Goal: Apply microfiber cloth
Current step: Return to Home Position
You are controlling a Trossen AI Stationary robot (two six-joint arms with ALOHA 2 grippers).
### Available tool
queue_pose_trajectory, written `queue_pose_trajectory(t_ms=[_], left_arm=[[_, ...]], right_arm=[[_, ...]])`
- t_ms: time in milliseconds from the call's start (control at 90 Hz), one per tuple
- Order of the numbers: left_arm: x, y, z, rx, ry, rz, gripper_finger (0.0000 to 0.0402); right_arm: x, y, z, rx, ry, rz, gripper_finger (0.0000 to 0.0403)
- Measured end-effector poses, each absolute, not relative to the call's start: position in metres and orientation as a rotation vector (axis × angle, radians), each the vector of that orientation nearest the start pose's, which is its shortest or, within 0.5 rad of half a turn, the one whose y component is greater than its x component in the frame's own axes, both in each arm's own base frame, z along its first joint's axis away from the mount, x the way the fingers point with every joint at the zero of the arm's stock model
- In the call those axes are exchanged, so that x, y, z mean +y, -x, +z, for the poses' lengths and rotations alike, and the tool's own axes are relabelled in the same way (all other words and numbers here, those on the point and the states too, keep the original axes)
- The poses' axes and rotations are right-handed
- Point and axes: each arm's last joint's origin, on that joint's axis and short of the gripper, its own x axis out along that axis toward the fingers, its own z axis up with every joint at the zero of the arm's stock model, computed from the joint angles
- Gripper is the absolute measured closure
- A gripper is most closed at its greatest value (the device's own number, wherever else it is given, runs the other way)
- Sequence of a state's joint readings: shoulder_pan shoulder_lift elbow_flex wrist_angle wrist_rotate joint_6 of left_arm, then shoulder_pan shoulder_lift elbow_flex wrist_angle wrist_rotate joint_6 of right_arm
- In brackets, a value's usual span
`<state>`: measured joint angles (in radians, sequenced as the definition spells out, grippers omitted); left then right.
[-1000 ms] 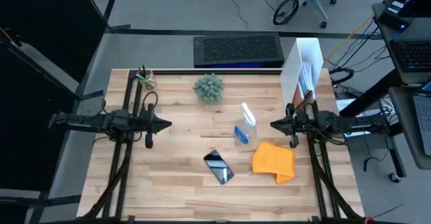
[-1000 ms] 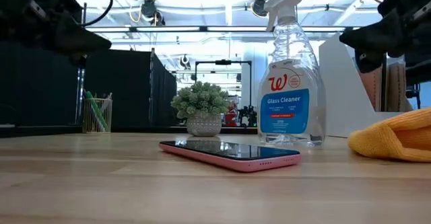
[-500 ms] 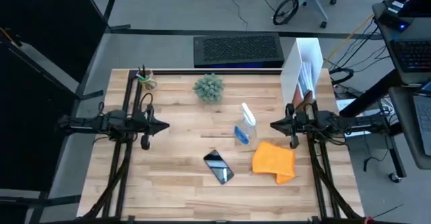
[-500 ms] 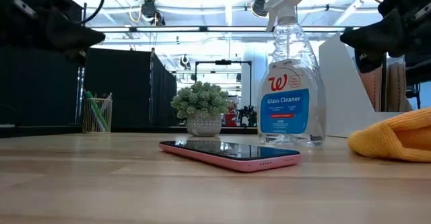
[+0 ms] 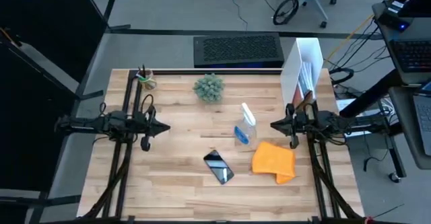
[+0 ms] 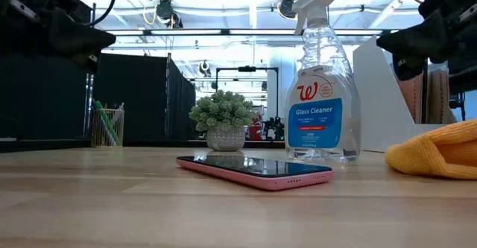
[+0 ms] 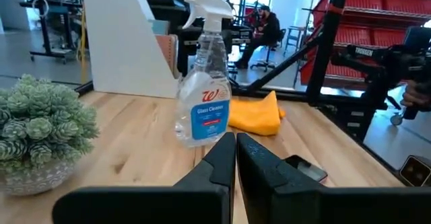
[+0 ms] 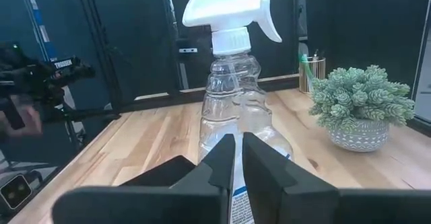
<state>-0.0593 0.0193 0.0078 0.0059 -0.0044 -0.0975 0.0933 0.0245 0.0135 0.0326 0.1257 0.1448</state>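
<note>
Dark fingers aimed straight at the spray bottle [image 8: 239,83] are the main worry: the right tool [image 5: 273,124] hangs above the bench [image 5: 175,190] with the upright bottle close in front of it. Any forward or downward drift of that arm could, I judge, tip the bottle toward the pink-edged phone [image 5: 218,167] lying flat near its foot, and spill cleaner over the screen. A lesser risk is the microfiber cloth [image 5: 275,161], which lies bunched on the bench near that tool, to the phone's right and apart from it; a low sweep could snag a fold and drag it along. The right tool itself is closed, its two fingers brought together with only a sliver between them, gripping nothing and touching nothing. The left tool [image 5: 165,125] is in the same state — fingers closed on empty air, lifted off the bench on the opposite side, well apart from bottle, phone and cloth, so I see little hazard there. Farther out, the small potted plant [image 5: 209,87] and the pencil cup [image 5: 145,78] sit toward the bench's far edge, and a white file holder [image 5: 303,66] stands at the far right corner beyond the right arm — a wide swing that way could brush the holder
</note>
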Motion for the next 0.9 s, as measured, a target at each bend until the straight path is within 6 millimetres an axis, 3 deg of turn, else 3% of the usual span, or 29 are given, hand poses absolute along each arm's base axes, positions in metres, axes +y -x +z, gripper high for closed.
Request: queue_pose_trajectory(t_ms=[322, 900], left_arm=[[-0.0057, -0.0983, 0.1652, 0.008, 0.097, -0.053, 0.0401], [-0.0056, -0.0983, 0.1652, 0.008, 0.097, -0.051, 0.0402]], right_arm=[[0.0055, -0.0981, 0.1695, -0.026, -0.266, -0.030, 0.0391], [0.0055, -0.0981, 0.1696, -0.027, -0.275, -0.030, 0.0391]])
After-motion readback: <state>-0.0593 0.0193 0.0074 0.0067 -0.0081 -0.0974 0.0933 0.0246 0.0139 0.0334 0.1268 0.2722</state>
